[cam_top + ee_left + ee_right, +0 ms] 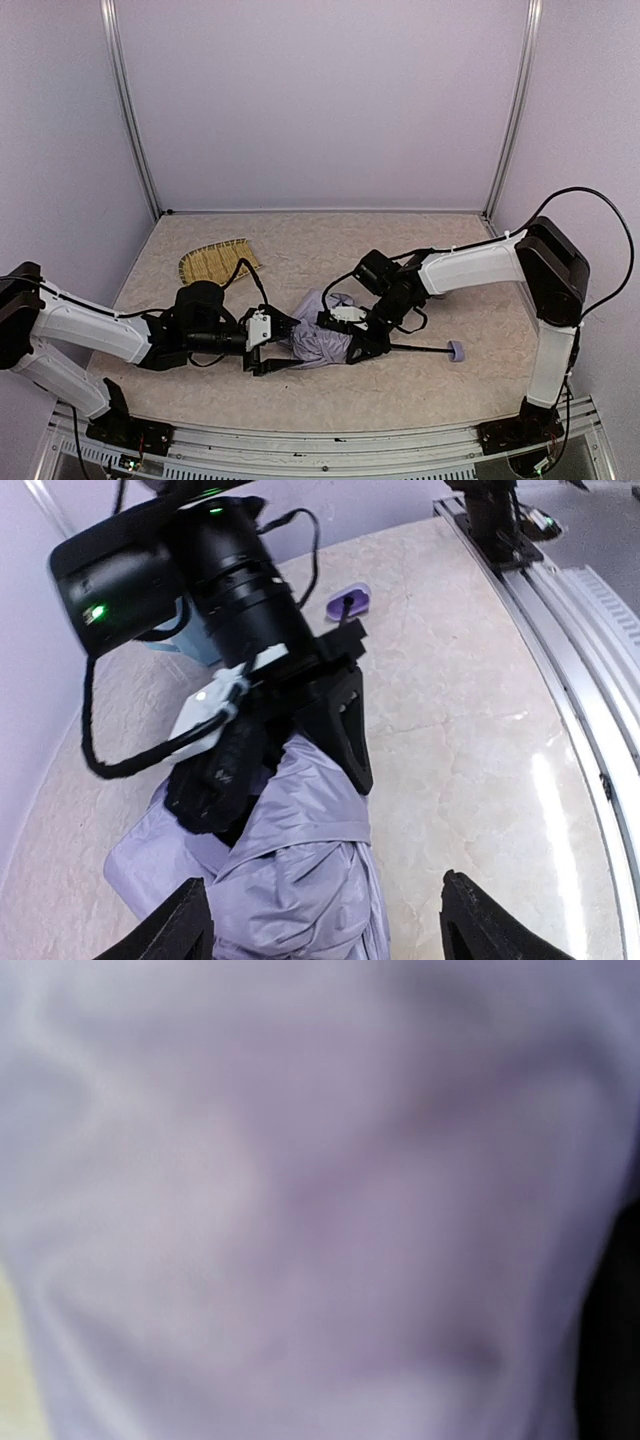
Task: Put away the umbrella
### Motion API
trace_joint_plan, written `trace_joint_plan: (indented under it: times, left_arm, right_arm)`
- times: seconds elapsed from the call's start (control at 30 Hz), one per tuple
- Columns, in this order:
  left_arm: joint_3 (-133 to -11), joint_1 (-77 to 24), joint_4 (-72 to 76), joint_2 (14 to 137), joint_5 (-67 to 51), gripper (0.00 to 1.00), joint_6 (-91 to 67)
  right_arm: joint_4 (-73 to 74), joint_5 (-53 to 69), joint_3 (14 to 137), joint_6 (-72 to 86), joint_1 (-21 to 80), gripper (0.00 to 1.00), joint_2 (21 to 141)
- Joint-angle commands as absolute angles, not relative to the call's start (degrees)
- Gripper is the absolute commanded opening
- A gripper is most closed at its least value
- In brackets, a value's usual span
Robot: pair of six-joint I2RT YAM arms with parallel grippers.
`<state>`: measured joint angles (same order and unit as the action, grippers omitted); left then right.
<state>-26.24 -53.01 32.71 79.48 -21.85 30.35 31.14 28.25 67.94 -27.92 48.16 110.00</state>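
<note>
Two grippers: left gripper (pixel 325 910) spread wide astride lavender-grey fabric umbrella (pixel 320 342); right gripper (pixel 353 337) pinching its cloth.
Position: bunched on beige marbled table (pixel 300 250), between both arms.
Risk: thin pinch may slip, letting canopy unfurl.

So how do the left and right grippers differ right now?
Left gripper is open, jaws wide either side of the umbrella; right gripper is closed on its fabric. Left reaches in from the left; right comes from the right. Both meet at the umbrella.
</note>
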Motion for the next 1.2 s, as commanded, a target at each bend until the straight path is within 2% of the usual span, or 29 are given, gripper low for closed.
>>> trace_joint_plan:
  times: [0.0,0.2,0.37,0.47,0.57,0.77,0.97,1.17]
  left_arm:
    - [-29.7,-56.6,26.3,81.9,-12.1,0.77,41.9]
    - [-37.2,-57.0,19.0,92.0,-9.1,0.78,47.1]
    - [-41.4,-56.9,12.3,98.6,-14.9,0.79,44.6]
    - [-43.7,-57.2,8.3,102.2,-14.2,0.78,42.9]
    - [-47.4,-57.5,2.2,105.9,-10.8,0.73,40.6]
    - [-54.4,-57.7,-6.0,111.7,-11.6,0.65,35.3]
    - [-63.6,-56.8,-16.8,119.1,-10.8,0.57,29.9]
    - [-68.5,-52.9,-21.0,121.4,-16.3,0.42,28.3]
  right_arm:
    - [51.1,38.2,69.9,-29.1,47.1,0.13,118.5]
    - [54.5,41.0,74.6,-31.6,44.6,0.14,123.7]
    - [54.6,41.3,78.1,-32.0,43.3,0.13,126.5]
    - [53.3,41.5,79.0,-31.2,42.7,0.15,126.6]
    - [49.9,41.6,77.5,-29.2,42.1,0.2,124.5]
    - [41.3,42.4,72.2,-24.3,40.6,0.4,117.3]
    - [35.9,42.1,66.7,-21.3,39.9,0.54,109.3]
    - [30.5,36.0,60.7,-17.8,38.5,0.63,100.1]
